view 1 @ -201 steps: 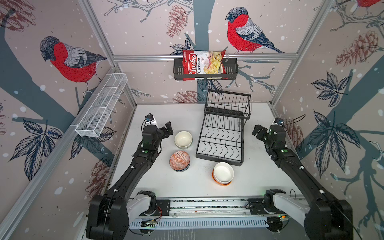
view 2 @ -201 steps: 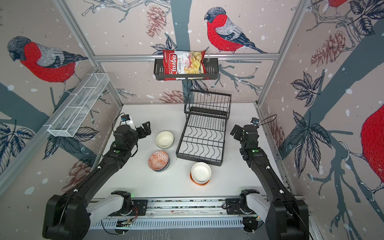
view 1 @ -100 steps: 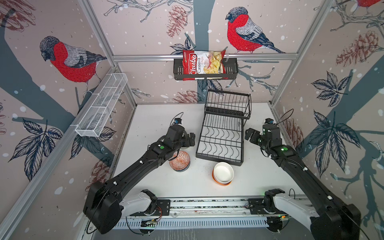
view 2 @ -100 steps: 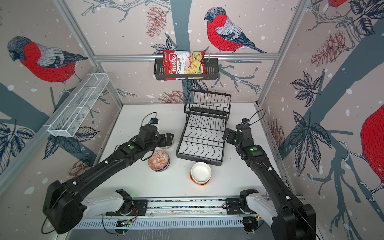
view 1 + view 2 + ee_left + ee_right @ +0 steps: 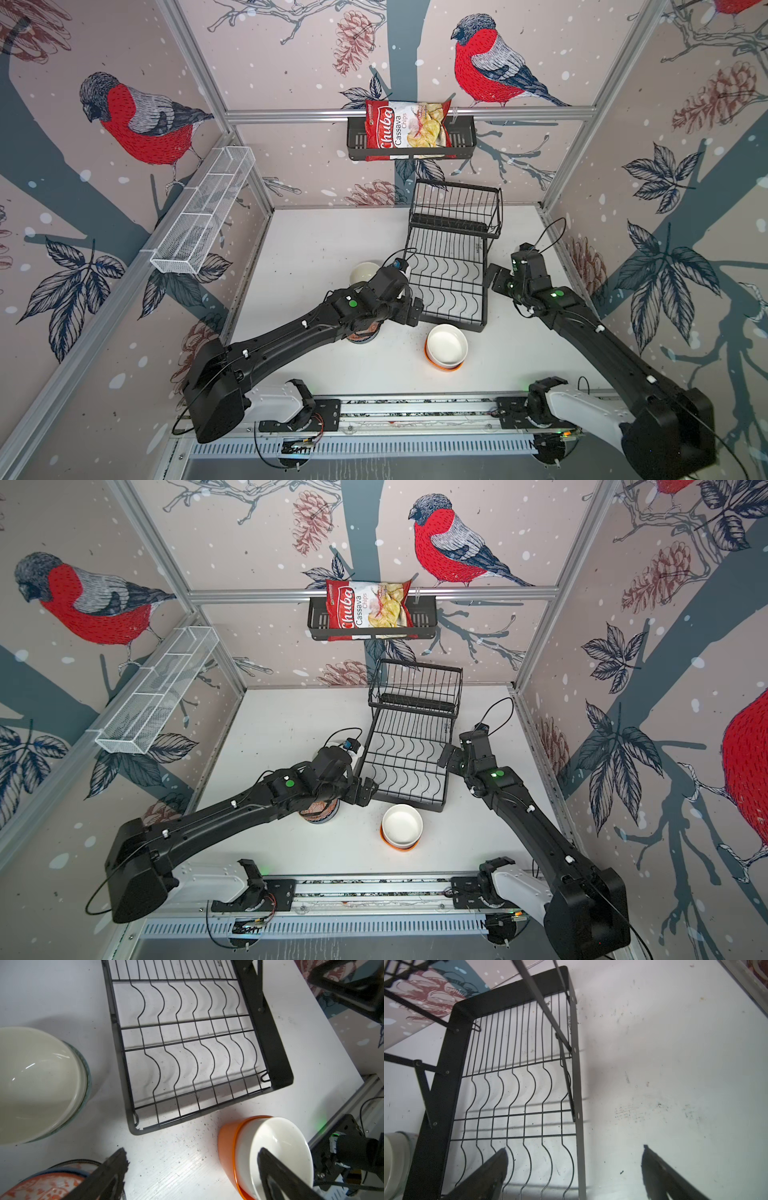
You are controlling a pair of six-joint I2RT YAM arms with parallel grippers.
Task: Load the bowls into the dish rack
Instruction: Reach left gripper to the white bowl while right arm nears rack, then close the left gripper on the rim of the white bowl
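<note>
— How many bowls (image 5: 402,823) were there?
— Three stacks beside the dish rack (image 5: 268,1028): white bowl (image 5: 445,343) in orange bowl (image 5: 227,1147), cream bowl (image 5: 37,1084) in teal bowl (image 5: 88,1082), and a patterned stack (image 5: 41,1187). The teal one showed in the left wrist view, not in the top views.
— The claws?
— Left gripper (image 5: 192,1153) and right gripper (image 5: 574,1149) were both spread, empty.

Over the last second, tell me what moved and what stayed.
The left gripper swung right, from beside the cream ceramic bowl to the black wire dish rack's near corner, past the orange-red patterned bowl. The right gripper edged left to the rack's side rail. Both were open throughout, gripping nothing. Those bowls, the white bowl nested in the orange bowl, and the rack stayed put.
</note>
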